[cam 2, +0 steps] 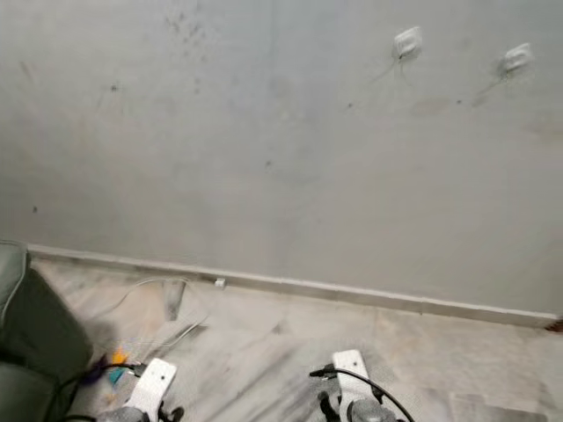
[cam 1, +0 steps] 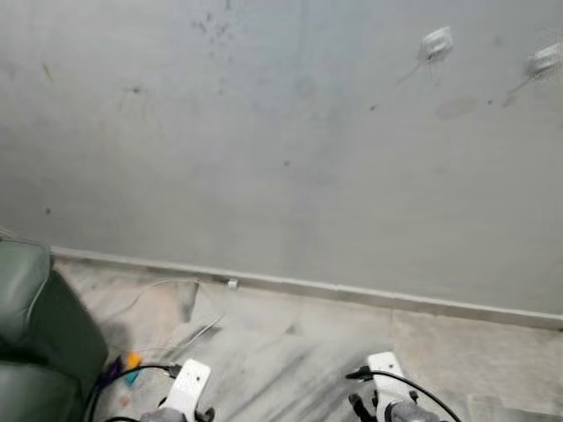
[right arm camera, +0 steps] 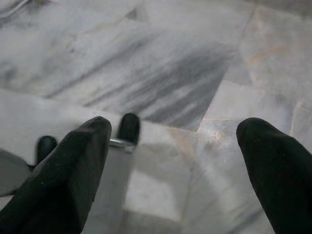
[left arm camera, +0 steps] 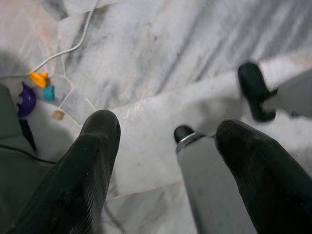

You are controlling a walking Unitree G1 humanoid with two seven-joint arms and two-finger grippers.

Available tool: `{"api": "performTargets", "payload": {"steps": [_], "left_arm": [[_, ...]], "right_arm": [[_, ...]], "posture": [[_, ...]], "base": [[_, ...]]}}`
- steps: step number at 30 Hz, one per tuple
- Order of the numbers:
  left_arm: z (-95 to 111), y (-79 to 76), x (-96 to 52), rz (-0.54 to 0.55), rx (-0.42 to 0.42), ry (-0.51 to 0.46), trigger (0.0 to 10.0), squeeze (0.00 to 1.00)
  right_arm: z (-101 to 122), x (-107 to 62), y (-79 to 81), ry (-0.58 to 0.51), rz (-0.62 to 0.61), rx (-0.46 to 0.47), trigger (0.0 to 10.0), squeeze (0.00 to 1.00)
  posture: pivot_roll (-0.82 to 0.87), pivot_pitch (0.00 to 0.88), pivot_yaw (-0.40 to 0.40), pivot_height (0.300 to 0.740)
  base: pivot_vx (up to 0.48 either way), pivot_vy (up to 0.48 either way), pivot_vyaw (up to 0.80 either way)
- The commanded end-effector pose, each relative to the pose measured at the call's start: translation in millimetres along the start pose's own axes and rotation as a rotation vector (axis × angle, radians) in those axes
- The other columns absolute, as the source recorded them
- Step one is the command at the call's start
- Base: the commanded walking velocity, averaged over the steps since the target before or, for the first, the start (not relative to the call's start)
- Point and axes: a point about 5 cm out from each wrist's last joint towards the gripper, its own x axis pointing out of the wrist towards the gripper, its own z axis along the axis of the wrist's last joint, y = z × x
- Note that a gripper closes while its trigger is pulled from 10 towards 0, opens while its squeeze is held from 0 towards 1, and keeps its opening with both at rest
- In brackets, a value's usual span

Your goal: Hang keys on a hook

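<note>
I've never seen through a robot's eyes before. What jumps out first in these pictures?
A big bare grey wall takes up most of the head views, with two small white hooks stuck high on its right side. Below it is a marbled floor, where a thin white cable trails on the left near a dark green seat. In the wrist views, the left hand and right hand are open above the floor.

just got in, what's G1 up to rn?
Nothing is being handled at the moment. The robot faces a grey wall with two small white hooks mounted high on it, towards its right. Both arms hang low over the marble floor. The left gripper and right gripper are both open and empty. No keys can be made out. A green couch sits on the robot's left, with a white cable and small coloured bits on the floor beside it.
</note>
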Motion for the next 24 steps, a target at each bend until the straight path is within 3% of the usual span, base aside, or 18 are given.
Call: {"api": "performTargets", "payload": {"steps": [1, 7, 14, 24], "left_arm": [[2.6, 0.5, 0.2, -0.006, 0.016, 0.001, 10.0, 0.0], [4.7, 1.8, 0.1, -0.017, 0.057, 0.006, 10.0, 0.0], [5.3, 1.4, 0.3, -0.005, 0.056, -0.002, 10.0, 0.0], [6.5, -1.6, 1.1, 0.03, -0.006, -0.023, 10.0, 0.0]], "right_arm": [[-3.3, -0.1, 1.6, 0.011, 0.0, 0.02, 10.0, 0.0], [-4.7, -0.4, 0.7, 0.008, -0.015, 0.056, 10.0, 0.0], [-7.2, -0.8, -0.8, 0.015, -0.019, 0.059, 10.0, 0.0], [-7.9, -1.5, -3.9, 0.03, 0.015, -0.083, 10.0, 0.0]], "posture": [[-0.07, 0.055, 0.029, 0.74], [-0.07, 0.058, 0.075, 0.74], [-0.07, 0.059, 0.045, 0.74], [-0.05, 0.065, -0.03, 0.74]], "base": [[0.0, 0.0, -0.73], [0.0, 0.0, -0.72], [0.0, 0.0, 0.0], [0.0, 0.0, 0.0]]}}
